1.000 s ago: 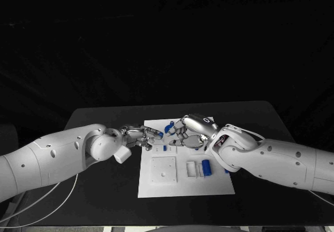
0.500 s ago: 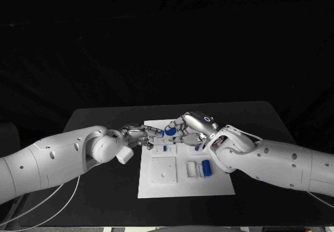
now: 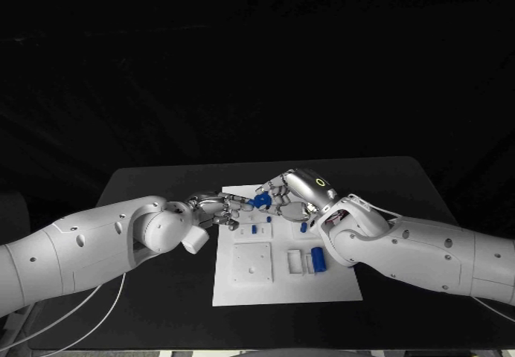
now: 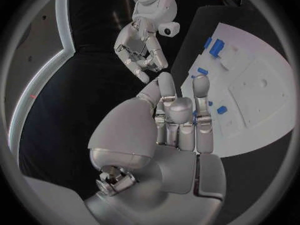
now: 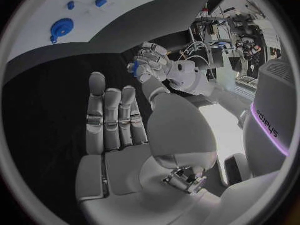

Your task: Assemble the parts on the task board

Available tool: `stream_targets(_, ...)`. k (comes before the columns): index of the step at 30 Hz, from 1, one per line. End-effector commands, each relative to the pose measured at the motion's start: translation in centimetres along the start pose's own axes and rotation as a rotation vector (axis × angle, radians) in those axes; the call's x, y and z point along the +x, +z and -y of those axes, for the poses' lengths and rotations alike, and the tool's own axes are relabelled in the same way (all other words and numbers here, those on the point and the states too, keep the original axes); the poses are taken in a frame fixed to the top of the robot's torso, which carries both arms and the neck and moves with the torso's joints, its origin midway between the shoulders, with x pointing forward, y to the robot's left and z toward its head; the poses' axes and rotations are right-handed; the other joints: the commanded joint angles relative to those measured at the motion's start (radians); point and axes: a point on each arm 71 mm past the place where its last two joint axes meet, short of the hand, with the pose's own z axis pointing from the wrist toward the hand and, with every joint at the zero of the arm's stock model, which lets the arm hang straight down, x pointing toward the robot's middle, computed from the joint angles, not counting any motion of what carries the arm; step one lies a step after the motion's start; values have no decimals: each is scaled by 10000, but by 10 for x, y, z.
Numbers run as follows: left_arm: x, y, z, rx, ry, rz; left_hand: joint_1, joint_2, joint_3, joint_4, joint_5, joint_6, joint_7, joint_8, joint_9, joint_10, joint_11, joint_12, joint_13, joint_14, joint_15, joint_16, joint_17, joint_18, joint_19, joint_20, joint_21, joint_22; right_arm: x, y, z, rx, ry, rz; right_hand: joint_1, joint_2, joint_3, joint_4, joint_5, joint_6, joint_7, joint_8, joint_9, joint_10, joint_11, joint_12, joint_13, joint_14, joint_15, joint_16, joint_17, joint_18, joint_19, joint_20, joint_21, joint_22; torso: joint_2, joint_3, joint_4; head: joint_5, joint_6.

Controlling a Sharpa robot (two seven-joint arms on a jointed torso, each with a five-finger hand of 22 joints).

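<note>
Head view: left hand (image 3: 220, 209) pinching small blue part (image 3: 261, 199) over upper end of task board (image 3: 284, 286), mid-frame. Right hand (image 3: 288, 195) hovering just beside, fingers part curled, gripping nothing. Risking slip: smooth metal fingertips on hard glossy plastic. Risking hand clash too, crowding close. Flat matte white board, shallow recesses; blue cylinder (image 3: 318, 258) likely rolling if bumped.

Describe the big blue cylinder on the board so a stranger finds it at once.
Find the white task board mid-table, then its near half, toward the robot's right arm. The blue cylinder lies there beside a white block, far larger than the small blue parts farther back.
</note>
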Motion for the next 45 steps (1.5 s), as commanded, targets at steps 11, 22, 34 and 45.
stream_targets(11, 6, 2, 3, 501, -562, 168, -69, 81, -67, 20, -51, 434, 344, 26, -52, 2, -7, 38, -2, 37, -4, -15, -31, 1, 12, -40, 41, 49, 4, 0, -6, -313, -127, 130, 53, 2, 327, 6, -165, 750, -169, -31, 12, 131, -104, 13, 82, 132, -105, 7, 83, 111, 32, -78, 166, 137, 1, 4, -8, 2, 36)
stream_targets(22, 7, 2, 4, 582, -683, 169, -67, 83, -66, 23, -48, 437, 347, 25, -82, 0, -5, 40, -3, 42, -5, -20, -39, 1, 15, -42, 40, 40, 5, -1, -7, -413, -106, 201, 49, 23, 572, -33, -268, 1134, -267, -37, 22, 236, -175, 19, 198, 198, -169, 48, 185, 68, 30, -151, 344, 167, 0, 4, -3, -5, 44)
stream_targets(34, 9, 2, 3, 541, -702, -31, -53, 89, -60, 15, -47, 444, 353, 27, -139, -9, -4, 38, -6, 40, -5, -34, -56, 4, 13, -41, 38, 23, 7, -2, -8, -429, -92, 183, 45, 26, 709, -33, -324, 1212, -281, -40, 19, 254, -187, -39, 284, 207, -185, 22, 244, 51, -21, -175, 470, 157, -4, 1, 5, 5, 45)
stream_targets(45, 18, 3, 3, 431, -677, -645, -60, 93, -54, -4, -16, 448, 359, 26, -178, -66, 1, 32, -6, -8, -8, -86, -141, -6, -20, -48, 34, 20, 9, 0, -9, -408, -104, 61, 69, -37, 693, -85, -343, 807, -168, -45, -1, 156, -112, -104, 301, 143, -124, -52, 227, 80, -108, -117, 446, 119, 0, -4, 5, 8, 46)
